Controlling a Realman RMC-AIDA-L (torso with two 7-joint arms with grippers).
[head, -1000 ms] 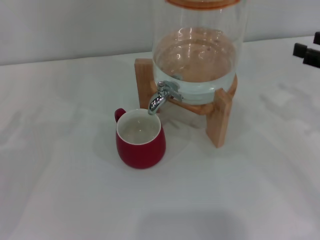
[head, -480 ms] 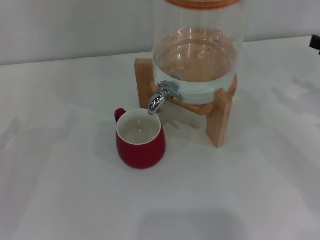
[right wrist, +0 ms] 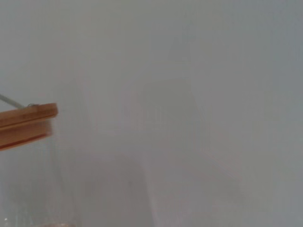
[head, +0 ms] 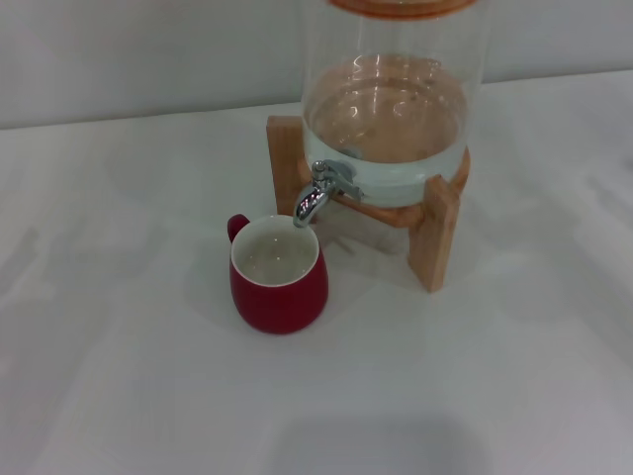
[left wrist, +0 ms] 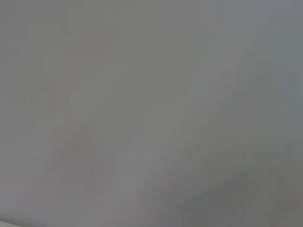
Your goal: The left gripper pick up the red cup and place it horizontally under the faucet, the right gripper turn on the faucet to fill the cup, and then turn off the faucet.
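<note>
**Ana:** Fingers of either arm do not appear in any view, so whether they are wide, narrow or holding something cannot be told. Neither the left gripper nor the right gripper shows in the head view, and the left wrist view gives only a blank pale surface.

**Ben:** Where does the red cup (head: 279, 278) sit, then?

**Ana:** Lower centre of the head view, upright on the white desk (head: 119, 376), its cream inside facing up and its loop handle turned toward the upper left. Its mouth lies directly below the spout of the faucet (head: 318, 191), near it, though whether they touch is not clear. That placement makes sense: water leaving the spout would fall straight into the cup.

**Ben:** And is water running?

**Ana:** No stream is visible. The cup seems to hold some water, but the level is hard to read. As a judgement, the task looks at or near its end, with the cup placed and both arms clear of the work.

**Ben:** What carries the faucet?

**Ana:** A clear glass jar (head: 391, 109), partly filled, resting on a wooden stand (head: 435, 237) in the upper centre of the frame; the stand lifts the spout high enough for a cup to fit beneath. In the right wrist view a wooden edge, probably the jar's lid (right wrist: 26, 124), shows at the left edge of the frame.

**Ben:** The room?

**Ana:** A plain pale wall (head: 148, 49) runs along the top behind the desk.
</note>
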